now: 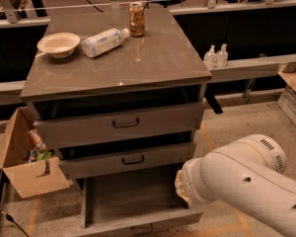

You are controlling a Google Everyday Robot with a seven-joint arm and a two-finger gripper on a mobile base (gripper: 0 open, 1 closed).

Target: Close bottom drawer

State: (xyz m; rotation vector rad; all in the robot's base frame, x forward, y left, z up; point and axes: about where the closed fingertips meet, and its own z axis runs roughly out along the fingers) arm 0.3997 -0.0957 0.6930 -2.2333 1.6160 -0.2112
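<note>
A speckled floor [251, 122] is seen under a grey cabinet [153, 58]; a cardboard box [24, 179] is set beside it.

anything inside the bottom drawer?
Bottom drawer is open and the visible floor looks bare. Its right side is covered by the arm, whose claw sits there at the drawer's right edge.

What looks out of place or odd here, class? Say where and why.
The bottom drawer stands pulled far out, while the top drawer and middle drawer are nearly shut. On the cabinet top a plastic bottle lies on its side beside a bowl. The gripper is at the open drawer's right edge.
</note>
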